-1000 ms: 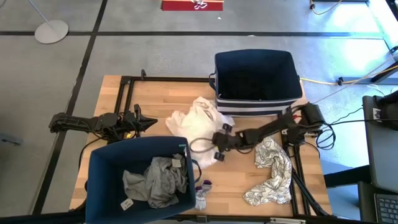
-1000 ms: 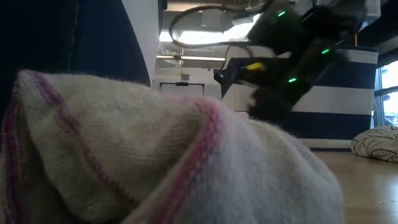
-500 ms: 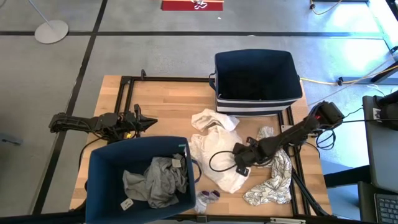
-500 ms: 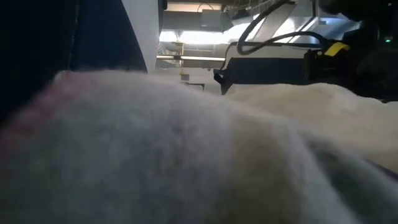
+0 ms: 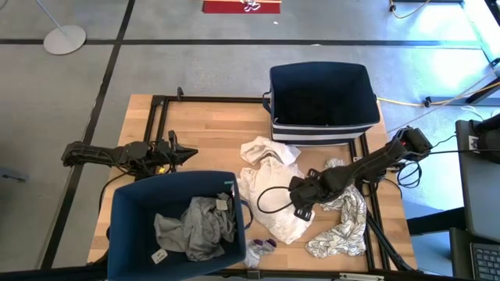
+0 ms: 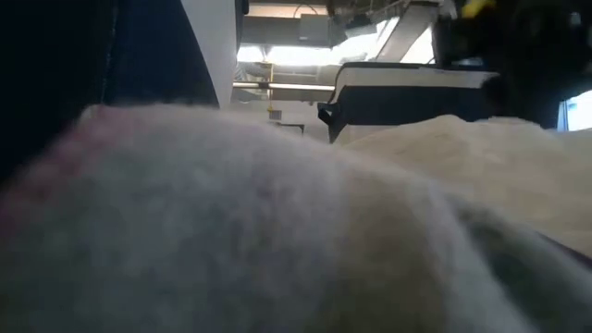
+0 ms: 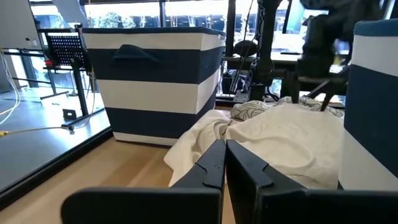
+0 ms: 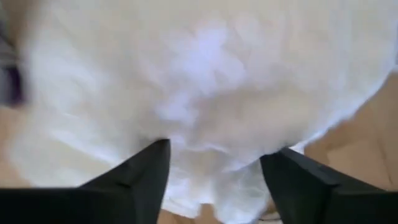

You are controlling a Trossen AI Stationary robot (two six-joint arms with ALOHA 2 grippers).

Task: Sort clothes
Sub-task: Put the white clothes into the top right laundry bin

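Observation:
A white garment (image 5: 269,191) lies spread on the table's middle; it also shows in the left wrist view (image 7: 280,137). My right gripper (image 5: 299,204) hovers open over its near right part, and in the right wrist view (image 8: 217,165) its fingers straddle white cloth (image 8: 205,81). A white garment with dark squiggles (image 5: 344,222) lies at the near right. A grey garment (image 5: 195,226) sits in the near left bin. My left gripper (image 5: 187,154) waits shut at the table's left (image 7: 224,162). My right gripper points down at the white garment's near part (image 8: 211,143), its open fingers (image 8: 146,171) standing on either side of a stretch of cloth. I cannot tell whether the fingertips touch it. The garment lies flat on the table.
A navy bin (image 5: 322,97) with a striped wall stands at the far right, and another (image 5: 125,226) stands at the near left. A small striped sock-like piece (image 5: 262,246) lies at the near edge and fills the low view (image 6: 231,231). A black cable (image 5: 269,199) loops by the right wrist.
My right gripper has gone toward the table's near right with the white garment. The bunched garment has been drawn out from the far middle and now lies spread toward the near edge. In the last half second the gripper has risen.

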